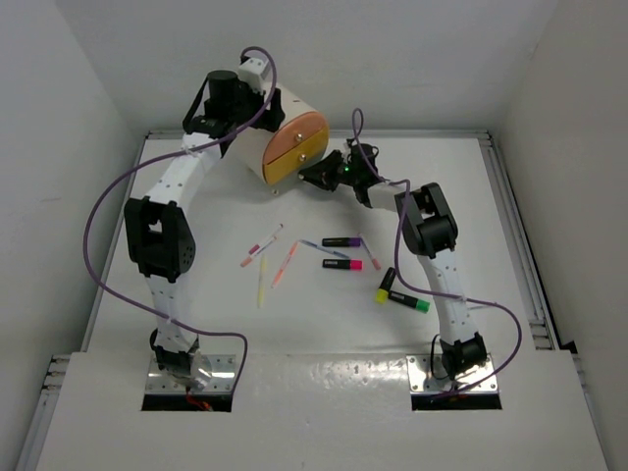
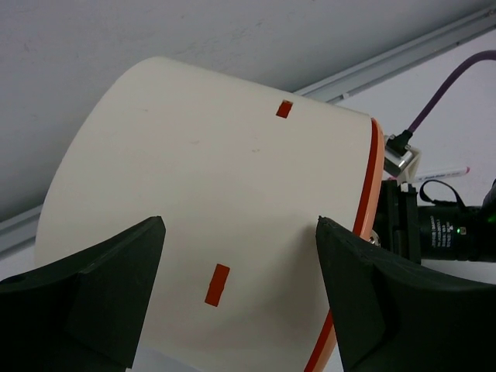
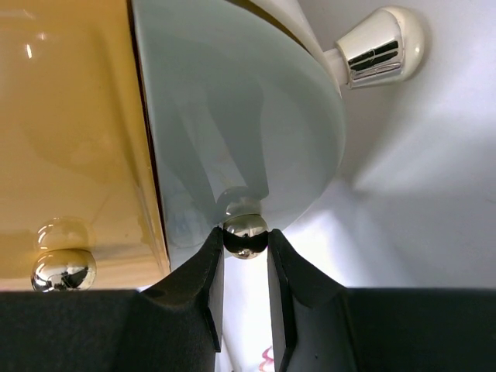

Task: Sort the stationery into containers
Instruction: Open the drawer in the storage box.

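While the left gripper (image 2: 240, 298) straddles the cream cabinet (image 2: 209, 194) at the upper centre of the overhead view, its fingers (image 2: 116, 287) spread wide either side of the shell, the right gripper (image 3: 245, 249) pinches a metal knob (image 3: 246, 235) on a pale drawer front (image 3: 256, 116) beside the yellow-orange drawer (image 3: 70, 116). White walls (image 1: 78, 88) hem the table (image 1: 324, 319) on three sides, and bare surface lies open toward the arm bases. Print on the camera housing (image 2: 446, 232), right of the left wrist view, is too small to read. Highlighters (image 1: 341, 263) and pens (image 1: 285, 263) lie scattered mid-table, well apart from the cabinet. Purple cables (image 1: 86, 235) loop alongside.
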Motion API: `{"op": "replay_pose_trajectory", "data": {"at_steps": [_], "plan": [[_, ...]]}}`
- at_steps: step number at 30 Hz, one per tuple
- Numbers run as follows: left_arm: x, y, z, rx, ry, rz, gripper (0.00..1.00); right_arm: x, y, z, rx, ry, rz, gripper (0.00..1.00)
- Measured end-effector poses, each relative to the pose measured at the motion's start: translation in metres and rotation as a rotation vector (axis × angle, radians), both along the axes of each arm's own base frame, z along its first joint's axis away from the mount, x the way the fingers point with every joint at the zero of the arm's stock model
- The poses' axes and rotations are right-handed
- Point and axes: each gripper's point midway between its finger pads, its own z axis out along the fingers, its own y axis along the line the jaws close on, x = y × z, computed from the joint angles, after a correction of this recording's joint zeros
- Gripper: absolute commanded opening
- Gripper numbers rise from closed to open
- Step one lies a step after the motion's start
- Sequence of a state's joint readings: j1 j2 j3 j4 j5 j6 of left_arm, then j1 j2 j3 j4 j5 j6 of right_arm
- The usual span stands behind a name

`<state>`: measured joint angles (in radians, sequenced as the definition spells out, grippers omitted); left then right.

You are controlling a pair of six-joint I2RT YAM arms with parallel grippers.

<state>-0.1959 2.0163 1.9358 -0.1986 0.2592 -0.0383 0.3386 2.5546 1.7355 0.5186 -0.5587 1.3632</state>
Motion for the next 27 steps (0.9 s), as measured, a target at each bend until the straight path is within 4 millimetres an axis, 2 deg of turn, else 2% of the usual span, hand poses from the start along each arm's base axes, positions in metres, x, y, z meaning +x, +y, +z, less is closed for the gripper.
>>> {"op": "replay_pose_trajectory", "data": {"at_steps": [7,22,27], "plan": [[-0.007,-0.006,0.005,0.040,-0.003,-0.072,0.86,-0.003,-0.007,0.000,-0.002,0.010,0.006,0.00],[-0.031,-0.045,-0.008,0.203,-0.010,-0.230,0.87,-0.003,-0.009,0.000,-0.011,0.009,0.011,0.00],[-0.026,-0.040,-0.006,0.205,-0.016,-0.188,0.86,-0.004,-0.009,-0.001,-0.012,0.008,0.011,0.00]]}}
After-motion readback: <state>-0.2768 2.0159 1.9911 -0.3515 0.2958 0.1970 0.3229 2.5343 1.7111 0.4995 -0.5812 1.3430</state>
